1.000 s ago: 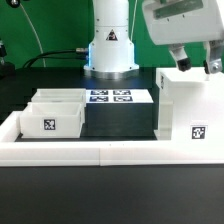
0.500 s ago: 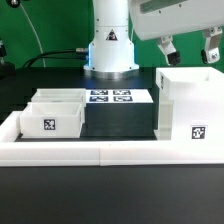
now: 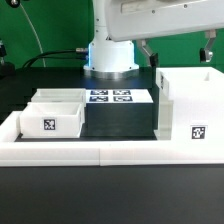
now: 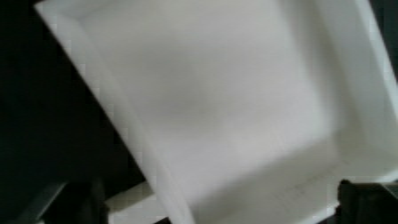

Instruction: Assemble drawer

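Seems between steps: hovers with gripper (image 3: pixel 180 54) spread wide and empty above the casing (image 3: pixel 190 105) at the front corner of the worktop (image 3: pixel 118 125), exterior view's right. Next probably calls for crossing to the trays (image 3: pixel 52 118) at the opposite front corner and gripping one wall.

The marker board (image 3: pixel 110 97) is lying flat on the black table (image 3: pixel 120 125), toward the far side, in the middle. A long low white rail (image 3: pixel 100 153) is running along the near side.
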Available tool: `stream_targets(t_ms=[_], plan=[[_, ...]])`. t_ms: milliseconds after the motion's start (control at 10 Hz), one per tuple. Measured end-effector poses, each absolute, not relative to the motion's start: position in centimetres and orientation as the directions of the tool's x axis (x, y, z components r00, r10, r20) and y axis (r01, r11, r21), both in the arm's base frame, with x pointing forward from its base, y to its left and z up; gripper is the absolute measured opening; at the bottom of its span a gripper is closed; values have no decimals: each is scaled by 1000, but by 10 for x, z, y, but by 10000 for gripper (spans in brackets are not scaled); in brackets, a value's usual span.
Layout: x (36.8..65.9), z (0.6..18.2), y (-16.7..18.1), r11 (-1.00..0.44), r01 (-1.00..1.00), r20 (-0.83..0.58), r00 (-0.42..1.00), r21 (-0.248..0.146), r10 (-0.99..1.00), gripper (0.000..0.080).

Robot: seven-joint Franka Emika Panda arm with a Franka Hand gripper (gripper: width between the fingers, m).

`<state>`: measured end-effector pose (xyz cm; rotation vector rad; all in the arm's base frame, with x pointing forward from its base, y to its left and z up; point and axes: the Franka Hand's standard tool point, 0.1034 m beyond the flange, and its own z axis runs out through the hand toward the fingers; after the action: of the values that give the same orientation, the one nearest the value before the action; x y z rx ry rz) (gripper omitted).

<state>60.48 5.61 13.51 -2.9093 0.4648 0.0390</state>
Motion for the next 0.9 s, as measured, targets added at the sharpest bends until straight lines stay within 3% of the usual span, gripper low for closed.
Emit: stream_targets(t_ms=[100,500,800,900], plan=[[604,131,48,-944,-256,-36,966,-206,-255,649],[604,131,47,-977,-85,-2,996,-197,-86,649],[578,128,19,-990,-91,-27,996,-106,-89,649],[566,124,8,-990,-108,-29,994,-96,-105,649]])
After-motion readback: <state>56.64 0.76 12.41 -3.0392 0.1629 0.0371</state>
